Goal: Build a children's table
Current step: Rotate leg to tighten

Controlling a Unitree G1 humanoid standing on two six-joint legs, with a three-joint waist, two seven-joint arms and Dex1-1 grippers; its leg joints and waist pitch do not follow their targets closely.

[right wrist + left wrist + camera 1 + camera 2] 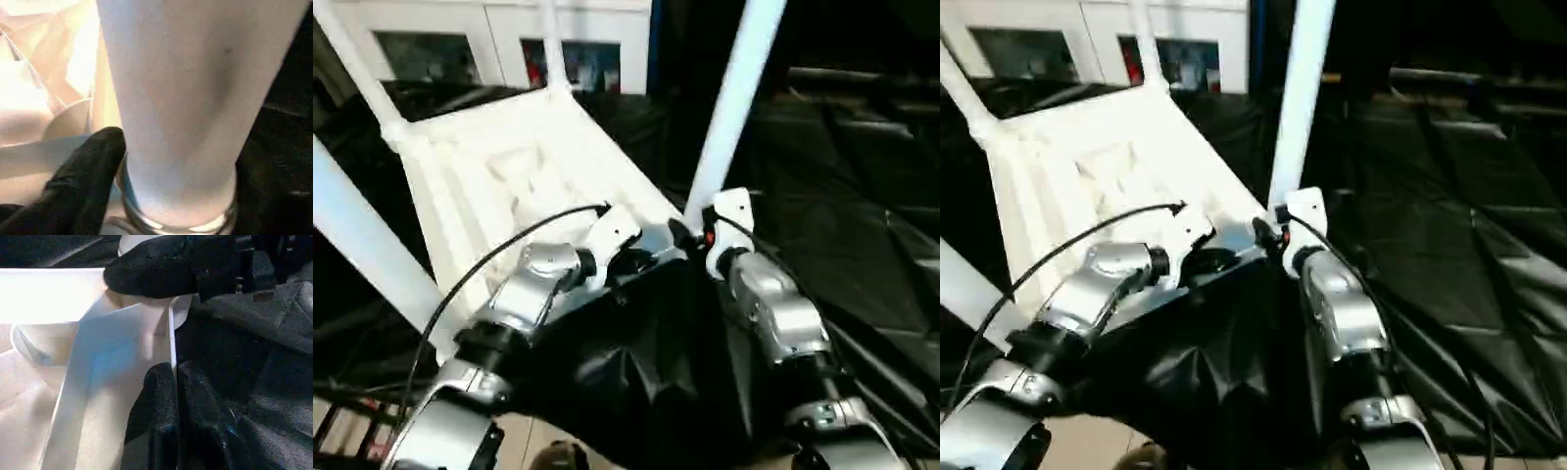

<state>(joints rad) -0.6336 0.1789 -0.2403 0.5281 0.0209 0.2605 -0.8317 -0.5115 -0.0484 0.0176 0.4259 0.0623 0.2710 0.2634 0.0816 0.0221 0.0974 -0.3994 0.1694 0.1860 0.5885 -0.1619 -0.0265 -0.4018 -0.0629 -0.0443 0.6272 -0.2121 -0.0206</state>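
Observation:
The white tabletop (509, 166) lies upside down on the black-draped table, ribbed side up. Long white legs rise from its corner sockets: one at the near right corner (729, 108), one at the left (362, 245), and two at the far corners (352, 69) (551, 44). My left gripper (175, 396) is shut on the thin rim of the tabletop, just beside the near right socket (181, 316). At the foot of the near right leg (186, 98) sits my right gripper (697, 231), close against the tube where it meets the socket.
Wrinkled black cloth (822, 176) covers the work table to the right and in front of the tabletop. White cabinets with glass doors (578, 59) stand behind. A black cable (509, 245) loops over my left forearm. The table's near edge and the floor show below my arms.

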